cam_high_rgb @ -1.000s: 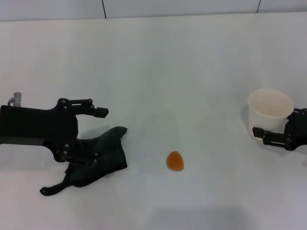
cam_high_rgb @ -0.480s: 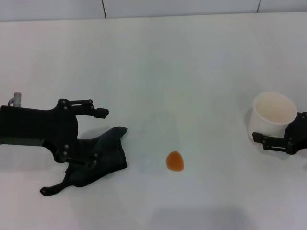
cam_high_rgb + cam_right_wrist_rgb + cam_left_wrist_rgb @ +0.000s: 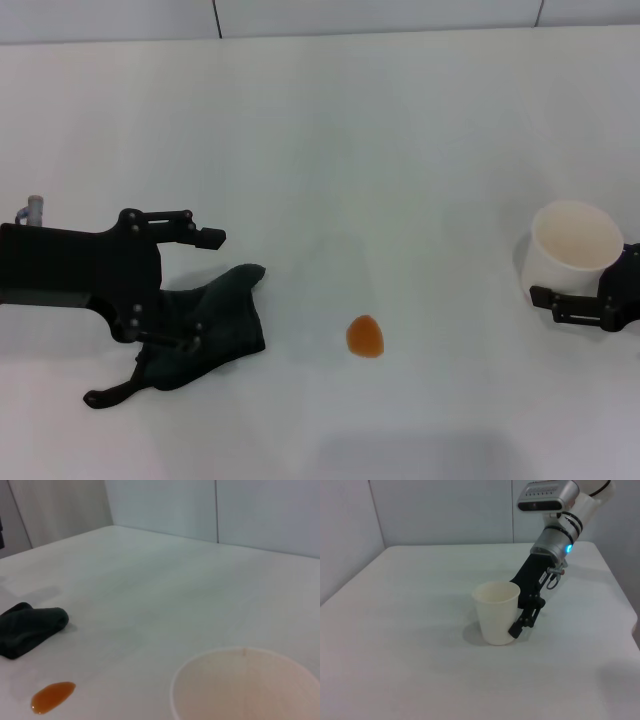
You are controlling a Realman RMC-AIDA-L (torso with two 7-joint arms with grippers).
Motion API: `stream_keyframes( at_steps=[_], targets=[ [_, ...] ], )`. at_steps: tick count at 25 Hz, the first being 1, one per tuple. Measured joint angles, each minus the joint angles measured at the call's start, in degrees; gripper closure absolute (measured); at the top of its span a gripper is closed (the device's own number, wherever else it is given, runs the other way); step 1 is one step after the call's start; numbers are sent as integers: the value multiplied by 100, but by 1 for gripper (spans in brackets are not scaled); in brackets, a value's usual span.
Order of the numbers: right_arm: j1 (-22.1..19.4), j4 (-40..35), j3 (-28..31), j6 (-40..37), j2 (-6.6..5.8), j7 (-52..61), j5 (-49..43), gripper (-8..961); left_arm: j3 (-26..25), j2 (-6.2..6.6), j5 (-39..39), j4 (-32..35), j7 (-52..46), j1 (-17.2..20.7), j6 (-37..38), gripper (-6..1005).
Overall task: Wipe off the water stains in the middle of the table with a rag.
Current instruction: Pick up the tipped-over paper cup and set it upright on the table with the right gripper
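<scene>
The orange water stain point(image 3: 365, 336) is a small glossy blob on the white table point(image 3: 400, 140), also seen in the right wrist view as the stain point(image 3: 52, 697). To its left lies the dark crumpled rag point(image 3: 208, 325) point(image 3: 27, 625). My left gripper point(image 3: 203, 290) is open at the rag. Its lower finger hovers over the cloth and its upper finger is clear of it. At the far right, my right gripper point(image 3: 550, 282) is shut on the whitish cup point(image 3: 572, 248), with one finger showing at the cup's base and the other hidden.
The left wrist view shows the cup point(image 3: 495, 612) standing upright, with the right gripper point(image 3: 522, 622) against its side. A grey wall runs behind the table's far edge. Bare tabletop separates the stain and the cup.
My right gripper has carried the cup a little to the right and toward the front edge. The left gripper, the rag and the stain stay where they were.
</scene>
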Motion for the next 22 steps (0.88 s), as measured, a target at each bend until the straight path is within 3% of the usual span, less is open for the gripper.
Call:
stream_keyframes(
  at_steps=[10,22],
  targets=[
    [-208,-222,9,-38,9,72,6,157,0,0,-12,2,3,12,8,144],
    [-152,-375,-138,-54,18,159,-2,156,0,0,-12,2,9,-4,8,146]
  ],
)
